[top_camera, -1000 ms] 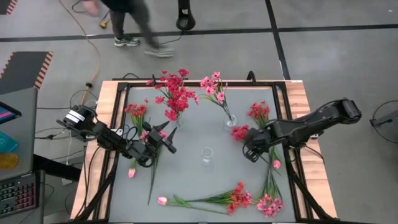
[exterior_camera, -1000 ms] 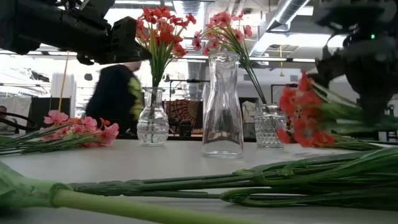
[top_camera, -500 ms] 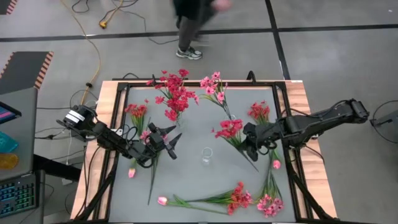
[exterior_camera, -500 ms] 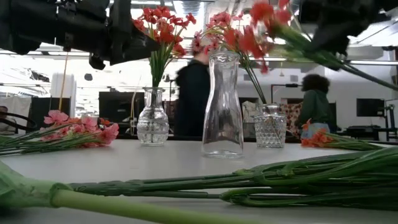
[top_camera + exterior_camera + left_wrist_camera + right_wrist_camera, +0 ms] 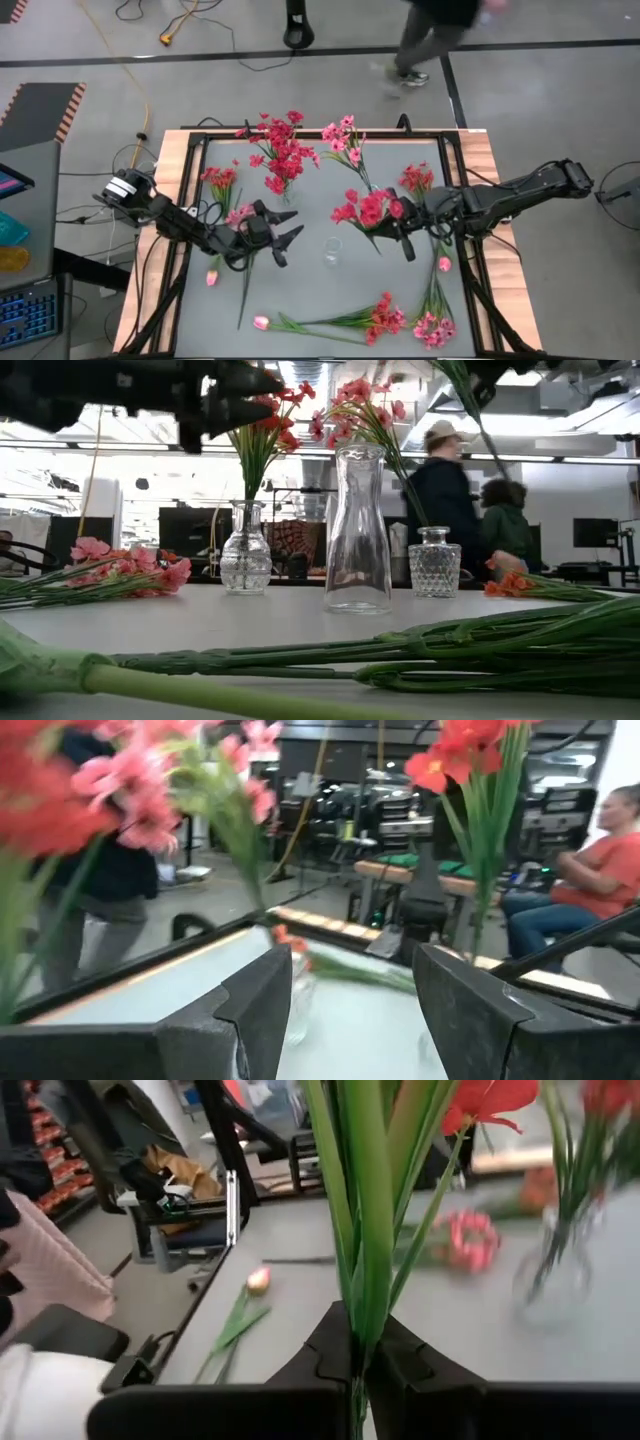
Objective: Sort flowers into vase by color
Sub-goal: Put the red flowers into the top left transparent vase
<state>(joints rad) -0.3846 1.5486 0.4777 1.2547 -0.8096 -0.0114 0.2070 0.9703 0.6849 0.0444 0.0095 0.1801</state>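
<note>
My right gripper (image 5: 403, 234) is shut on a red flower spray (image 5: 366, 210), held above the table's middle right; its blossoms point toward the empty clear vase (image 5: 332, 250). A vase with red flowers (image 5: 281, 158) and a vase with pink flowers (image 5: 347, 140) stand toward the far edge. My left gripper (image 5: 283, 239) hovers open left of the empty vase, with nothing between its fingers (image 5: 262, 1005). More flowers lie flat on the table: red (image 5: 219, 179), pink (image 5: 434, 328), and a tulip bud (image 5: 261, 323). My right gripper pinches the red spray's bundled green stems (image 5: 362, 1315) between its two fingers, which lie across them. The spray is lifted clear of the table. Its blossoms (image 5: 492, 1094) stand beyond the fingers, and the stem end (image 5: 478, 430) slants down below the gripper.
Black frame rails (image 5: 300, 133) run along the table's edges. Flowers lie along the near edge (image 5: 384, 316), the right side (image 5: 416, 178) and the left side (image 5: 239, 214). A tulip bud (image 5: 444, 264) lies under my right arm. People move in the room behind the table (image 5: 446, 500).
My right gripper has risen and rolled, lifting the red spray off the table's right side and carrying it toward the middle; the spray has swung from lying low to raised clear. My left gripper has rolled and edged toward the empty vase, staying open.
</note>
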